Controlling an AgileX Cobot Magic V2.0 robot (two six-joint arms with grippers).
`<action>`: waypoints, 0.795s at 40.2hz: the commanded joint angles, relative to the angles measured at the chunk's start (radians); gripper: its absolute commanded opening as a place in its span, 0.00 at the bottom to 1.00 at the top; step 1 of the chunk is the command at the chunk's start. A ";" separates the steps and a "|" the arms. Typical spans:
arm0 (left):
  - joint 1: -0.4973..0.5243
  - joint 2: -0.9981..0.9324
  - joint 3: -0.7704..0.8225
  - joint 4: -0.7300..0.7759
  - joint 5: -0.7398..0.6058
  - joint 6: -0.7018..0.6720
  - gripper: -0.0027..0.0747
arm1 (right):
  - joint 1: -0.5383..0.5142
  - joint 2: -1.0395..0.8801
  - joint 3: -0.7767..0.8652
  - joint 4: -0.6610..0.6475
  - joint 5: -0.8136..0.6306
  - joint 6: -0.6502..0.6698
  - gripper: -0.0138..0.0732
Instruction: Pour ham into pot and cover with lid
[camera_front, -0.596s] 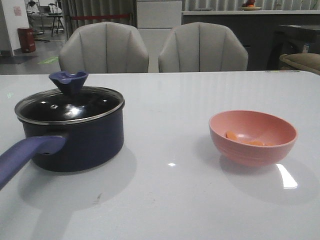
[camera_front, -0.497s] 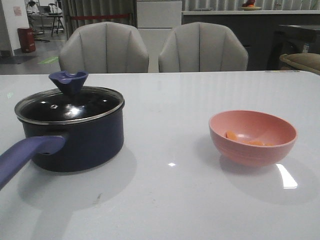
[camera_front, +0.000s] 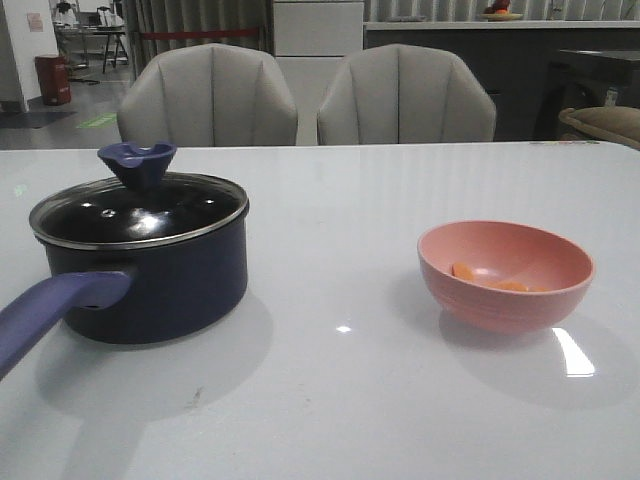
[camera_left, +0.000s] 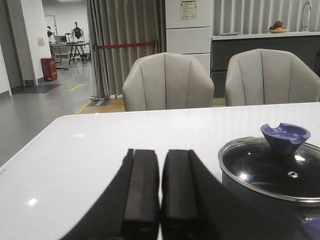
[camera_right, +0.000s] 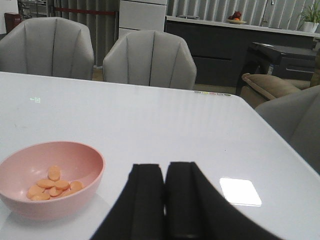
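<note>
On glossy white table (camera_front: 340, 400), two grey chairs (camera_front: 208, 95) behind.

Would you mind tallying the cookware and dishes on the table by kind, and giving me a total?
Pots: 1, the pot
Lids: 1, the lid, sitting on the pot
Bowls: 1, the pink bowl, holding the ham
Total: 3

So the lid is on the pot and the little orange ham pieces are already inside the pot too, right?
Not quite. The lid is on the pot, but the ham isn't in there. The slices lie in the pink bowl, which stands apart from the pot on the table. The right wrist view shows them best, on the bowl's bottom.
</note>
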 joint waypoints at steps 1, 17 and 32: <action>0.001 -0.018 0.021 -0.007 -0.093 0.000 0.18 | -0.005 -0.020 -0.005 -0.010 -0.078 -0.006 0.33; 0.001 -0.007 -0.117 -0.024 -0.284 0.000 0.18 | -0.005 -0.020 -0.005 -0.010 -0.078 -0.006 0.33; 0.001 0.268 -0.509 -0.081 0.338 0.000 0.18 | -0.005 -0.020 -0.005 -0.010 -0.078 -0.006 0.33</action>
